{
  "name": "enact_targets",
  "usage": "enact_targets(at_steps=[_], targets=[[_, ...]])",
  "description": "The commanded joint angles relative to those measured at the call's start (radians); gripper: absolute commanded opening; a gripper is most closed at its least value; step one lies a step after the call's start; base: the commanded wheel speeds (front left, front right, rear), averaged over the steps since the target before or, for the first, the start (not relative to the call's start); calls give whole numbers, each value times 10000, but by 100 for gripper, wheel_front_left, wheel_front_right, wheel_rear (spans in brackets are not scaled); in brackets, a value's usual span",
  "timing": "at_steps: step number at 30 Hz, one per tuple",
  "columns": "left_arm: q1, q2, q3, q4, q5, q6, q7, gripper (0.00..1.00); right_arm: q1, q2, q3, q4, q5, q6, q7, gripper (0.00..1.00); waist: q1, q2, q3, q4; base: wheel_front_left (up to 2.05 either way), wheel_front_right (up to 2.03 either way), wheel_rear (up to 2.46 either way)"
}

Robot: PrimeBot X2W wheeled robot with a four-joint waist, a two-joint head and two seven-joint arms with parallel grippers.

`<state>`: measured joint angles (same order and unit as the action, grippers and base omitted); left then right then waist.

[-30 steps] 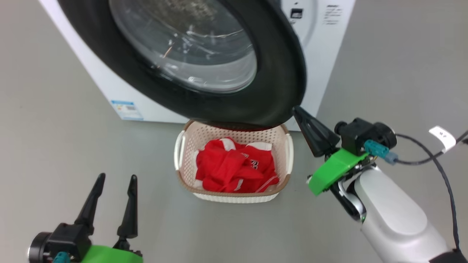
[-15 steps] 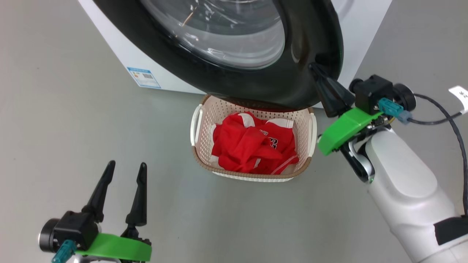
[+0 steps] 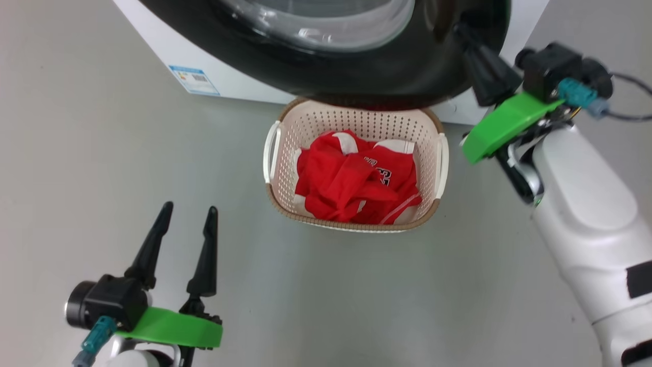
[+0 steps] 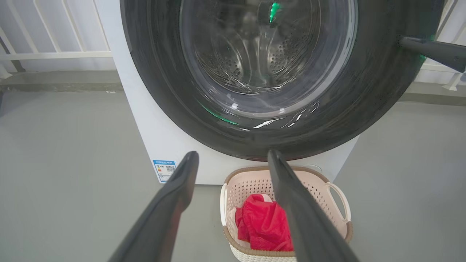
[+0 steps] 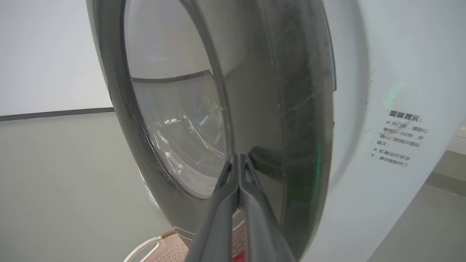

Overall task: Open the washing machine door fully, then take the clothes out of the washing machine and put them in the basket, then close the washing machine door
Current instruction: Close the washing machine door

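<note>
Jaws of the right gripper (image 3: 462, 29): pressed together with nothing pinched between them; the tips are laid against the outer edge of the round black-rimmed glass washing machine door (image 3: 387, 76).
Jaws of the left gripper (image 3: 189, 208): spread apart and empty, held over the grey floor (image 3: 91, 168).
Door: ajar at the front of the white front-loading washing machine (image 3: 168, 51); it is not latched. The perforated steel drum (image 4: 280, 62) is seen through the glass.
Clothes: bright red soft clothes with white trim (image 3: 351, 183) are heaped inside the cream perforated plastic basket (image 3: 356, 122).
Basket: stood on the floor just before the machine, under the door's lower rim, well apart from the left gripper.
Label: a small blue label (image 3: 194, 80) is fixed low on the machine's front.
</note>
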<state>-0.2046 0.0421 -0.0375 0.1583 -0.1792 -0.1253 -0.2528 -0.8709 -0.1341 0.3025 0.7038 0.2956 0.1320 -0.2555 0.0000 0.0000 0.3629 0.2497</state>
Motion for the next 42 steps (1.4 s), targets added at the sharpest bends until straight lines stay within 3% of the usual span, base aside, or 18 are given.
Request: enact_targets(at_steps=[1, 14, 20, 28, 35, 36, 37, 38, 39, 42], targets=[[-230, 141, 160, -195, -113, -53, -89, 100, -398, 1, -40, -29, -114, -13, -63, 0, 0, 0, 255, 104, 0, 0, 0], [-740, 132, -321, -206, -393, -53, -90, 100, -2075, -312, -7, 944, 184, -13, -63, 0, 0, 0, 993, 512, 0, 0, 0], [-982, 118, -516, -169, -611, -53, -90, 100, -2677, -365, -748, 1206, 148, -13, -63, 0, 0, 0, 1209, 600, 0, 0, 0], [-1090, 105, -683, -36, -924, -53, -90, 100, -2936, 42, -2019, 1560, -811, -13, -63, 0, 0, 0, 1155, 605, 0, 0, 0], [-1072, 182, -820, 62, -1314, -53, -90, 100, -2267, 460, -1986, 1450, -584, -13, -63, 0, 0, 0, 749, 398, 0, 0, 0], [-1047, 217, -824, 77, -1351, -53, -90, 100, -2098, 508, -1906, 1383, -459, -13, -63, 9, 0, 0, 663, 327, 0, 0, 0], [-1022, 243, -831, 85, -1391, -53, -90, 100, -1914, 546, -1804, 1285, -351, -13, -63, 39, 0, 0, 571, 247, 0, 0, 0], [-992, 268, -825, 103, -1429, -53, -90, 100, -1712, 575, -1702, 1171, -248, -13, -63, 59, 0, 0, 471, 161, 0, 0, 0], [-968, 303, -822, 123, -1440, -53, -90, 100, -1500, 596, -1602, 1045, -148, -13, -63, 96, 0, 0, 362, 70, 0, 0, 0], [-909, 396, -842, 164, -1454, -53, -90, 100, -851, 613, -1387, 641, 62, -13, -63, 100, 0, 0, 20, -228, 0, 0, 0]])
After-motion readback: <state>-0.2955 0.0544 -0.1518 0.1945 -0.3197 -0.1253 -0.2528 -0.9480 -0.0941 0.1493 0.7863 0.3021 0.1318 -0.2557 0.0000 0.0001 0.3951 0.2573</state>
